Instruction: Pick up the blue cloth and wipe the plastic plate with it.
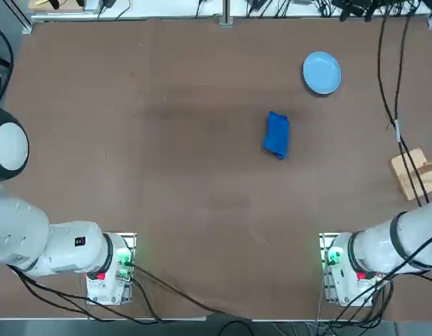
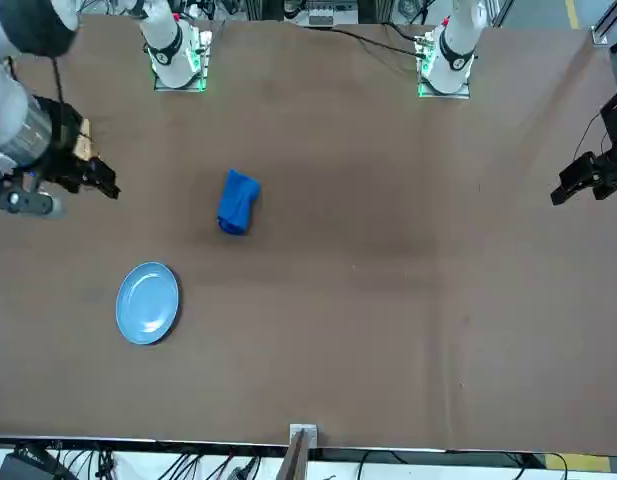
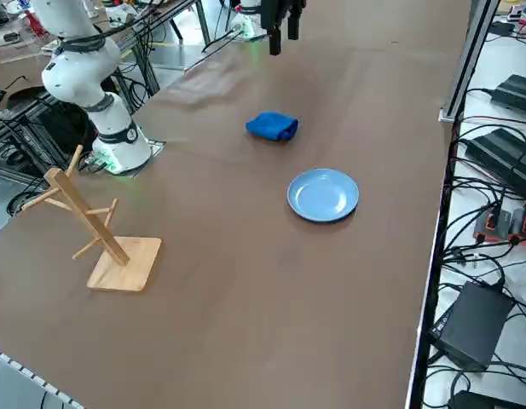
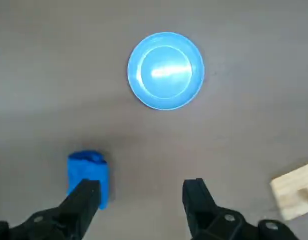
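1. The brown table [image 1: 201, 210] is spreading beneath the right gripper [image 4: 143, 182] and reaching out around it on all sides; the top view is showing its far side running under cables and metal framing.
2. The right arm [image 1: 384, 246] is carrying the gripper, but the top view is cutting the arm off at its right edge, so the gripper end is lying outside that picture. In the front view, dark parts are overlapping at the arm's end, making the gripper's outline hard to pick out.
3. The wooden stand [image 3: 113, 243] is standing off to one side of the gripper, on the opposite side from the cloth. The wrist view is catching only part of its pale wood; in the top view, cables are crossing over it and the right edge is trimming it, while the front view is mostly hiding it behind the arm.
4. The gripper is hanging above the table with its two fingers standing wide apart, holding nothing.
5. The plastic plate [image 4: 165, 71] is lying beyond the fingertips, well apart from them, and is showing whole, with a glare streak washing out part of its middle.
6. The blue cloth [image 4: 89, 169] is lying crumpled on the table beneath one fingertip, which is covering part of it in the wrist view; its folds are hiding its full shape.
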Available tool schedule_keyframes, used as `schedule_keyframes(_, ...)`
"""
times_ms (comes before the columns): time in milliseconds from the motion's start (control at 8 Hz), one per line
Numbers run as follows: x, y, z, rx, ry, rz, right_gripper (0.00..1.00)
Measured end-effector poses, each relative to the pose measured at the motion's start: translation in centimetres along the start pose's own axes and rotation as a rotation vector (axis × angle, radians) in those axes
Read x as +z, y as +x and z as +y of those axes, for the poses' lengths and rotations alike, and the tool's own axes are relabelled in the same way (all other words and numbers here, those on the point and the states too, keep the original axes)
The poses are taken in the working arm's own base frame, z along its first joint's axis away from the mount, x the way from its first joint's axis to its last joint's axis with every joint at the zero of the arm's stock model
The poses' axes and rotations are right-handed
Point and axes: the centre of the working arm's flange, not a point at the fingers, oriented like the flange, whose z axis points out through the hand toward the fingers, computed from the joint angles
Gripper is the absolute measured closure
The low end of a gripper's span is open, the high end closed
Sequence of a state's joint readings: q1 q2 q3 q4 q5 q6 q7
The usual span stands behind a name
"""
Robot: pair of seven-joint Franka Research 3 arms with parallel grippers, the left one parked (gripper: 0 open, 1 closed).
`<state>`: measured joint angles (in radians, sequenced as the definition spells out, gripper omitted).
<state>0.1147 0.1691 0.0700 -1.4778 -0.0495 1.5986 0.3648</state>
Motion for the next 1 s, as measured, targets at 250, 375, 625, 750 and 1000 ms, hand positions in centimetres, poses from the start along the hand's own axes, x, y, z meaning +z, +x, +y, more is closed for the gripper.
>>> schedule_keyframes(250, 1.9, -0.5, -3.9, 0.070, -0.007, -0.021, 0.00)
schedule_keyframes(375, 3.4, -1.1, -6.0, 0.095, -0.019, -0.041, 0.00)
schedule_keyframes(625, 7.1, -2.1, -9.3, 0.122, -0.034, -0.058, 0.00)
schedule_keyframes(750, 8.9, -2.7, -10.8, 0.136, -0.032, -0.050, 0.00)
schedule_keyframes(1000, 12.7, -3.9, -13.1, 0.144, -0.015, -0.024, 0.00)
